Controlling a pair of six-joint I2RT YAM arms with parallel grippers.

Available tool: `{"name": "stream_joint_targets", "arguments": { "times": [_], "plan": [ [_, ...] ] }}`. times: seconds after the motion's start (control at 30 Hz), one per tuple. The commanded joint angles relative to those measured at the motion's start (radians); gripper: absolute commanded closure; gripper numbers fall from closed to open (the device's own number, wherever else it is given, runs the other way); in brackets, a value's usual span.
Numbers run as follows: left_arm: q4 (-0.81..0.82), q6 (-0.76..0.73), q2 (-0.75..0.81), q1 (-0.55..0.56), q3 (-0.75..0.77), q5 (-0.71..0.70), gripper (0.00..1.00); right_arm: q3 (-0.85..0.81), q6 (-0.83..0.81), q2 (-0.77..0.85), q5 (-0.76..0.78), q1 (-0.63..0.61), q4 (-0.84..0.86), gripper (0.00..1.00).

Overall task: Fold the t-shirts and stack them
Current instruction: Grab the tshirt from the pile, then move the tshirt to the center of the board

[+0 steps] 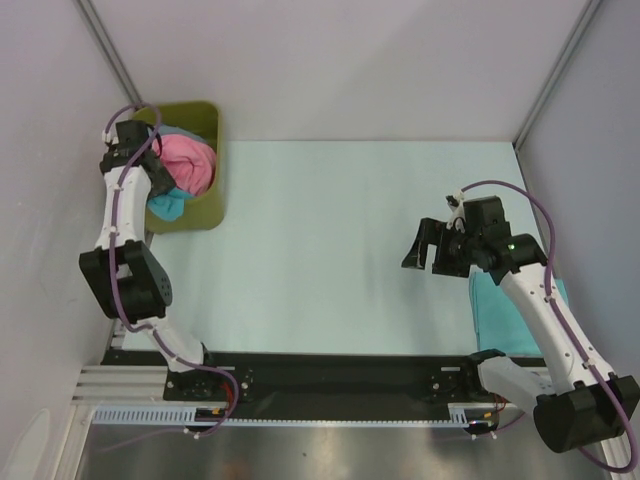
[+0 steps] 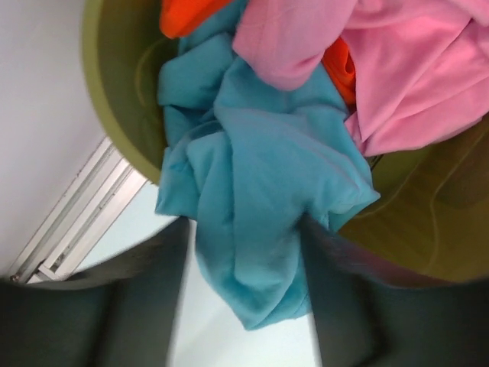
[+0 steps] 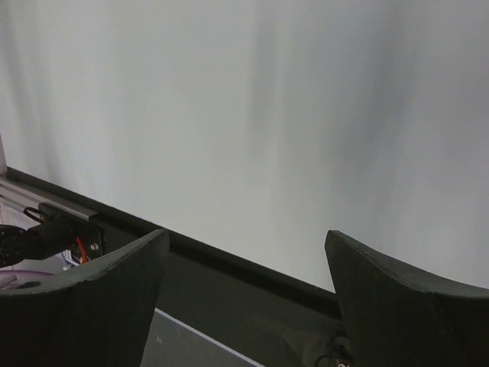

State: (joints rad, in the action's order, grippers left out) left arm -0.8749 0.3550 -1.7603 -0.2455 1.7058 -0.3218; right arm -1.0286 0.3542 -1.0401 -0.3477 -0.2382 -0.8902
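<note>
From above, the olive bin point(image 1: 207, 214) sits at 10 o'clock on the pale desk point(image 1: 330, 250), and the left hand point(image 1: 140, 150) reaches down into it at its 9 o'clock side, beside a pink garment point(image 1: 190, 165), with a teal t-shirt point(image 1: 168, 207) showing at the bin's 7 o'clock corner. The right hand point(image 1: 430, 248) hovers over the desk at 3 o'clock, spread wide and pointing toward 9 o'clock; a folded t-shirt point(image 1: 495, 310) lies flat at 4 o'clock, partly under that arm. The left wrist view shows the teal t-shirt spilling over the bin's rim and hanging between the left fingers point(image 2: 137, 306), filling the gap from one to the other; whether they pinch it I cannot tell. The pink garment lies at 1 o'clock and an orange garment point(image 2: 187, 14) at 11 o'clock. In the right wrist view, the right fingers point(image 3: 92, 306) stand far apart, with a pale surface between them and a black rail point(image 3: 229, 275) running toward 5 o'clock
</note>
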Motion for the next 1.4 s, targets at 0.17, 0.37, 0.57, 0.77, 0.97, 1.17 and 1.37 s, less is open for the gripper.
{"name": "stream_joint_targets", "arguments": {
  "times": [0.17, 0.37, 0.57, 0.77, 0.97, 1.17, 1.37],
  "plan": [
    [0.02, -0.041, -0.081, -0.006, 0.138, 0.055, 0.85, -0.028, -0.021, -0.02, -0.017, -0.004, -0.004, 0.22],
    [0.05, 0.018, 0.047, 0.009, 0.208, 0.061, 1.0, -0.03, -0.008, -0.023, -0.048, -0.004, 0.011, 0.31],
    [0.027, 0.065, 0.097, 0.052, 0.508, 0.127, 0.99, -0.039, -0.012, -0.038, -0.089, -0.01, 0.017, 0.45],
    [0.259, 0.093, 0.228, 0.094, 0.667, 0.426, 1.0, -0.044, -0.021, -0.026, -0.079, -0.01, 0.017, 0.43],
    [0.346, 0.088, 0.461, 0.216, 0.646, 0.444, 1.0, -0.044, -0.038, -0.017, -0.059, -0.01, 0.017, 0.4],
    [0.277, 0.238, 0.619, 0.216, 0.528, 0.66, 1.0, -0.041, -0.029, -0.014, -0.073, -0.012, 0.023, 0.38],
    [0.457, 0.368, 0.82, 0.289, -0.107, 0.805, 0.98, -0.016, -0.024, -0.009, -0.085, -0.019, 0.051, 0.31]
  ]
}}
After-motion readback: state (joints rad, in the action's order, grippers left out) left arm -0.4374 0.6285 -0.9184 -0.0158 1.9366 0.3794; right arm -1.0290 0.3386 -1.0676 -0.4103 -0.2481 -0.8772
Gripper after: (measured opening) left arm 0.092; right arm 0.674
